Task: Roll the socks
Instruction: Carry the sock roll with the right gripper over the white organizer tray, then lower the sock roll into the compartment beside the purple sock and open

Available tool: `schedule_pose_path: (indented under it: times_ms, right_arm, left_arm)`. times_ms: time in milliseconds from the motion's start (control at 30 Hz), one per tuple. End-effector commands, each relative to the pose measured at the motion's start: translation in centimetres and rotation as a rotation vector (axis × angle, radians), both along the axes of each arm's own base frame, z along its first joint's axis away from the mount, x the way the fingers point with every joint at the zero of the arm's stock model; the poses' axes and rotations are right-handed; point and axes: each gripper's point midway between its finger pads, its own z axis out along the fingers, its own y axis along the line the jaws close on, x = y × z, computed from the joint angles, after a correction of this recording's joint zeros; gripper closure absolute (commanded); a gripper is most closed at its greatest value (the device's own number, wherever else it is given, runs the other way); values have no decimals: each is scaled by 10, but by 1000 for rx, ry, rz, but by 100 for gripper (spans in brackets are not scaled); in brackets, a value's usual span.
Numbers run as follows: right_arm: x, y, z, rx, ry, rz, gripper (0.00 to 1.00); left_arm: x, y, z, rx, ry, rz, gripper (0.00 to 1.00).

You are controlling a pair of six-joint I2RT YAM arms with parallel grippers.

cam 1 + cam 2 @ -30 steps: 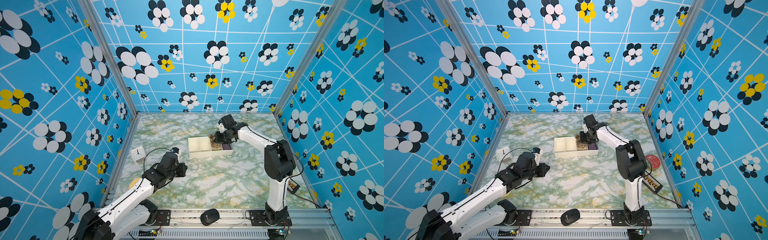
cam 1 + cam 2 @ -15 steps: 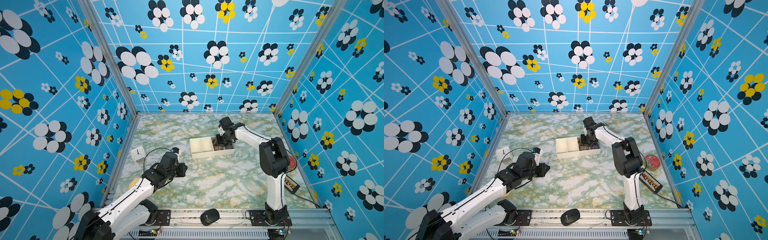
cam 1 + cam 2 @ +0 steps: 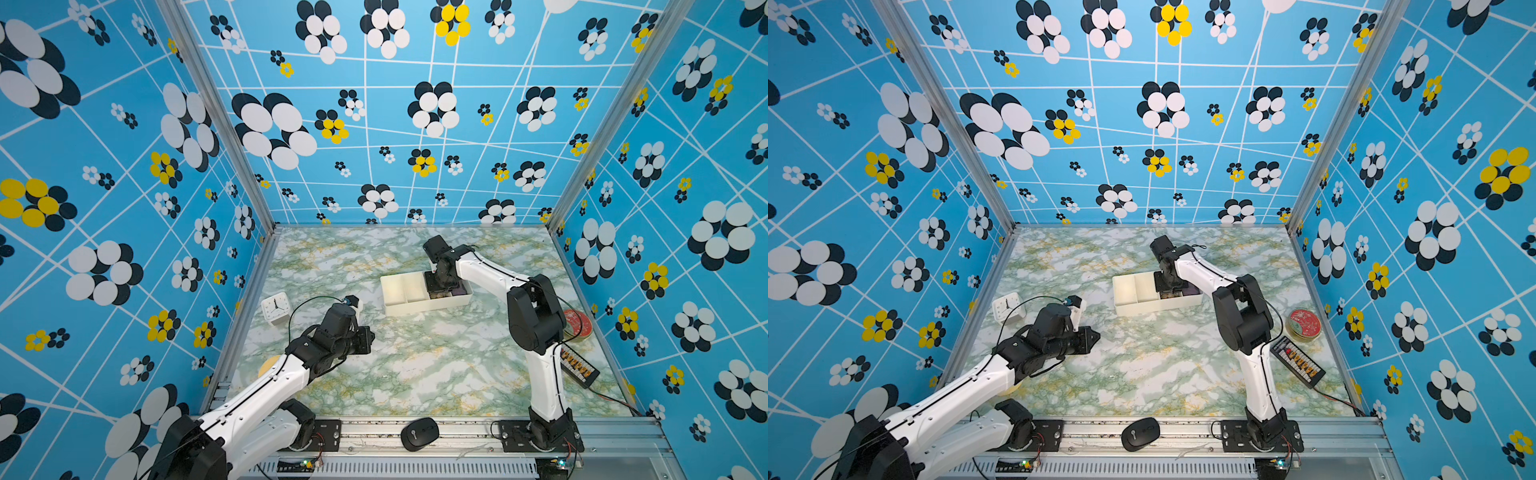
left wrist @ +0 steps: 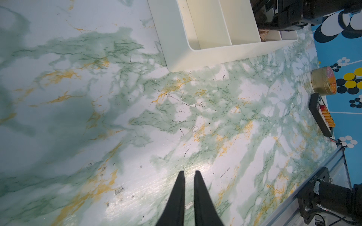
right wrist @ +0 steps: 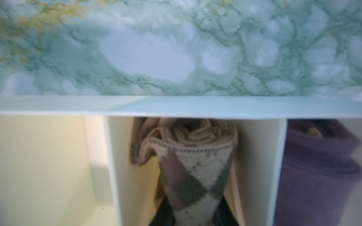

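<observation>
The socks (image 5: 195, 166), a tan roll with dark argyle diamonds, stand in the third compartment from the left of the white tray (image 5: 176, 105). My right gripper (image 5: 194, 215) is shut on the roll's near end, a dark finger on each side. In both top views the right gripper (image 3: 440, 286) (image 3: 1169, 286) points down into the tray (image 3: 409, 309) (image 3: 1142, 309) and hides most of the socks (image 3: 438, 296). My left gripper (image 4: 189, 173) (image 3: 368, 338) hovers over bare table near the front left, shut to a thin slit, holding nothing.
A purple fabric bundle (image 5: 317, 166) fills the tray's rightmost compartment; the two left ones hold nothing. A white clock (image 3: 275, 307) stands at the left edge. A red-lidded tin (image 3: 575, 326) and a black strip (image 3: 579, 365) lie at the right. A black mouse (image 3: 419, 433) sits on the front rail.
My right gripper has come down into the tray with the socks, and its elbow has swung a little to the left. The left arm has not moved.
</observation>
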Motion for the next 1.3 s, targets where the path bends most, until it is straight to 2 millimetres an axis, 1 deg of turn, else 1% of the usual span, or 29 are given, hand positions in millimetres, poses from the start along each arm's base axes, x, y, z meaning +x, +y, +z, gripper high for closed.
schedule_pose_path:
  times_ms: [0, 267, 433, 567, 700, 800, 933, 967, 1267]
  right_arm:
    - [-2, -2, -15, -88, 23, 20, 100]
    - [-1, -1, -25, -116, 41, 23, 99]
    - [-1, 0, -25, -113, 41, 22, 86]
    - [1, 0, -16, -103, 21, 19, 79]
    - [3, -1, -5, -100, -10, 13, 68]
    - [4, -2, 1, -95, -28, 10, 62]
    - [5, -2, 2, -91, -39, 7, 59]
    - [6, -1, 16, -73, -68, 4, 58]
    - [10, 0, 38, -41, -130, -5, 53]
  left_arm:
    - [-4, 4, -7, 23, 18, -10, 86]
    - [-5, 6, -9, 32, 23, -10, 86]
    - [-5, 6, -10, 37, 29, -9, 85]
    - [-4, 7, -8, 41, 27, -7, 83]
    - [-4, 7, -8, 44, 28, -5, 83]
    - [-3, 8, -8, 45, 29, -1, 83]
    - [-3, 8, -7, 46, 28, -1, 82]
    - [-4, 8, -7, 47, 29, -1, 82]
    - [-4, 9, -8, 49, 28, 2, 82]
